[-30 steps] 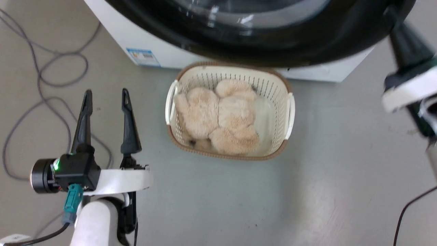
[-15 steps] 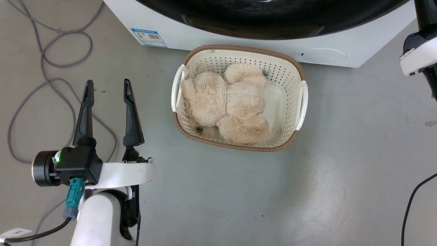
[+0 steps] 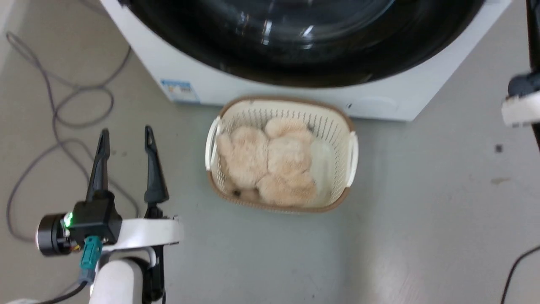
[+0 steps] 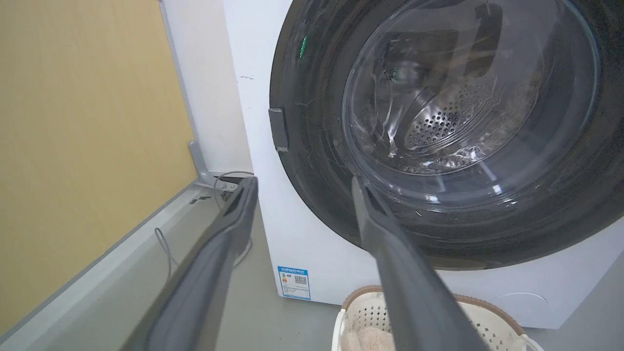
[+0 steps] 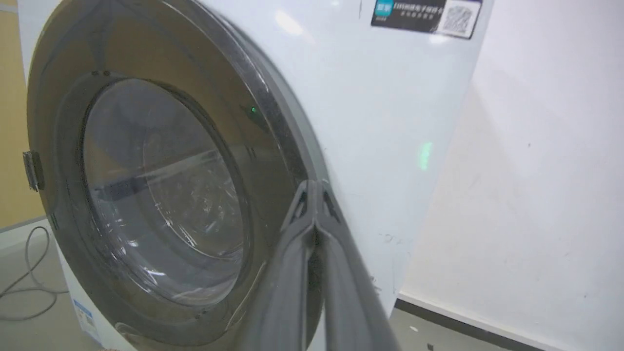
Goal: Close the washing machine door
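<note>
The washing machine door [image 3: 303, 46], a glossy black round with a bulging clear glass centre, sits in the front of the washing machine [image 3: 202, 84] and appears pressed flush against the white panel, though the head view is blurred and the seam is hard to judge. Through the glass in the left wrist view, the perforated steel drum [image 4: 438, 122] shows. A small blue sticker [image 3: 179, 90] marks the machine's lower front corner.

The right gripper [image 5: 312, 190] has its jaws clenched together with nothing between them; in the right wrist view the tips lie just beside the door's outer rim, where black meets white, and whether they touch cannot be told.

On the grey floor [image 3: 422, 211] directly in front of the machine stands a cream perforated basket [image 3: 287, 103] with a brown rim, holding a fluffy beige plush toy [image 3: 270, 169].

The left gripper [image 3: 125, 131] hangs over the floor to the basket's left, well apart from the door, jaws spread and empty. Grey cables [image 3: 63, 105] loop across the floor beyond it
</note>
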You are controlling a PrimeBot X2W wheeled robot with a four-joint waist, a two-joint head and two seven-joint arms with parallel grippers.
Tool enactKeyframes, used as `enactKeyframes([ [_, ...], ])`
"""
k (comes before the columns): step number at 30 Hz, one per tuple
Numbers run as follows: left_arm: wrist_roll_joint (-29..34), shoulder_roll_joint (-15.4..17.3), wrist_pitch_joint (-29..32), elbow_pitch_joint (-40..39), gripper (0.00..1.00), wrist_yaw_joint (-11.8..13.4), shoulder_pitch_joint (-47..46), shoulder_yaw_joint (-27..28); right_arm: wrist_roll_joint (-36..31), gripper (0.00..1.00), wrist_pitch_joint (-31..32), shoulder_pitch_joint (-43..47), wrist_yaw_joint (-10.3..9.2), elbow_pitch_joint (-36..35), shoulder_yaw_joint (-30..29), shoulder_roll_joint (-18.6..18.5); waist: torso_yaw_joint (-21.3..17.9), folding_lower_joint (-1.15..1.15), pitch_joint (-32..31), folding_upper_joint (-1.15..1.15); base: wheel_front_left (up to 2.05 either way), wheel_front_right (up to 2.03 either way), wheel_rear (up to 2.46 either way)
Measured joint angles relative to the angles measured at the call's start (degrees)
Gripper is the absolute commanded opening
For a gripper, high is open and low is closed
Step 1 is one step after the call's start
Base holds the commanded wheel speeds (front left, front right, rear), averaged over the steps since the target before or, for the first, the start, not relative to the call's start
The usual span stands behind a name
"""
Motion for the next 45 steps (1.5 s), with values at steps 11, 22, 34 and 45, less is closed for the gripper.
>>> enactKeyframes([
  [11,1.4,0.1,0.0,1.2,1.0,0.0,5.5,1.1,-7.3,0.0,0.0,16.5,0.0,-17.6,-8.1,7.9,-4.2,0.0,-9.3,0.0,0.0,0.0,0.0],
  [22,1.9,0.3,0.0,2.0,1.0,0.3,9.8,1.1,-6.0,0.67,0.0,31.3,0.0,-14.1,-9.5,13.9,-7.9,0.0,-16.0,0.0,0.0,0.0,0.0],
  [34,2.4,1.0,0.0,3.2,1.0,0.5,12.9,-0.6,-7.0,1.0,0.0,42.5,0.0,-11.5,-6.6,17.5,-8.1,-0.01,-20.0,0.0,0.0,0.0,0.0],
  [45,2.3,1.0,0.6,3.6,0.0,0.3,13.1,-0.7,-6.9,0.0,0.5,43.5,0.0,-11.3,-6.4,18.0,-7.9,0.0,-20.3,0.0,0.0,0.0,0.0],
])
